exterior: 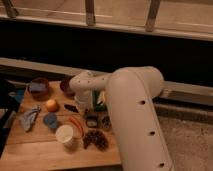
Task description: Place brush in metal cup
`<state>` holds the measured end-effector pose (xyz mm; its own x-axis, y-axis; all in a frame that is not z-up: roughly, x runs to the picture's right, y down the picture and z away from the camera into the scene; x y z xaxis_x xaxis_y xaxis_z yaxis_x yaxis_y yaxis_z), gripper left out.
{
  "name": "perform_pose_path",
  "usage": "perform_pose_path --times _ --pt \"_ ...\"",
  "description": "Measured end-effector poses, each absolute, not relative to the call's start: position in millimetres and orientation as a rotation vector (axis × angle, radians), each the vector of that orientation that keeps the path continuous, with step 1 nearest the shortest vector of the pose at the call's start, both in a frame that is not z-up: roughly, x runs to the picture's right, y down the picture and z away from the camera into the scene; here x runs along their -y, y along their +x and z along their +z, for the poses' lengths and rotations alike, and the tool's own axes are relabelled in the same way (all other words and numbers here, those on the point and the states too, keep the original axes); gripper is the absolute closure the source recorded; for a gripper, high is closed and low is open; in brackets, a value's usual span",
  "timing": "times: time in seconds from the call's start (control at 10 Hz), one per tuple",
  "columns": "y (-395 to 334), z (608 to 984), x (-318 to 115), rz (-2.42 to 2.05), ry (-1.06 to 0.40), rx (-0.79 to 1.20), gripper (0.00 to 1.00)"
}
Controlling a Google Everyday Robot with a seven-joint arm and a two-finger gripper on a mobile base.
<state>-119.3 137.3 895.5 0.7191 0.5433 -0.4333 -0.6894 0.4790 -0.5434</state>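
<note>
My jaws hang just left of the metal cup (91, 121) on the tabletop (45, 150), presumably positioned for picking up the brush; whether clenched or released, I cannot tell.

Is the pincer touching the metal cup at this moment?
Cannot tell. In the camera view the pincer hangs just left of the metal cup, but their outlines run together there, so neither contact nor a gap shows plainly.

The jaws hang over the table (35, 152), behind the pine cone (95, 139), which sits right of the front cup (65, 134).
</note>
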Motion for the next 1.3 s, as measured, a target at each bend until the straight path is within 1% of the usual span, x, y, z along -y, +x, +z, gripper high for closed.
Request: perform_pose_path --times 0.2,0.8,1.1,1.3 --pt "-121 893 -136 0.758 -0.758 -0.206 1.00" --pt "-127 848 -89 0.785 -0.693 -0.125 1.00" --pt "-119 835 -69 0.786 -0.640 -0.140 1.00" --pt "-103 825 -58 0.792 -0.591 -0.185 1.00"
